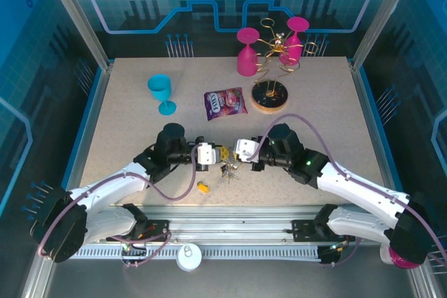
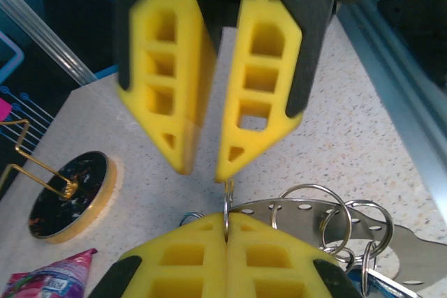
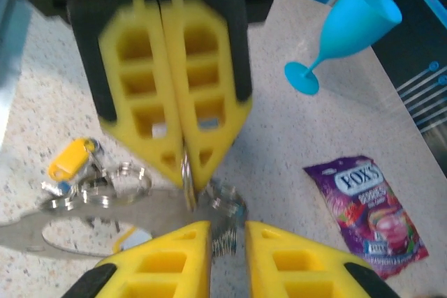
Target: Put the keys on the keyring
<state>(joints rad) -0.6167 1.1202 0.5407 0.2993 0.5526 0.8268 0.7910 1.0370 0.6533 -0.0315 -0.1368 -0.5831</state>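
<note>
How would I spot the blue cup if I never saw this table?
On the speckled table, look far left. The blue cup stands upright, left of the purple snack packet. It is the only blue one; the pink cups stand farther right.

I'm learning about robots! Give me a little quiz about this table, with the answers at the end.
1. True or false: the blue goblet stands upright.
2. The snack packet is: A green, B purple, C white.
3. Which gripper is pinching the keyring?
Key: 1 true. 2 B. 3 the left gripper.
</note>
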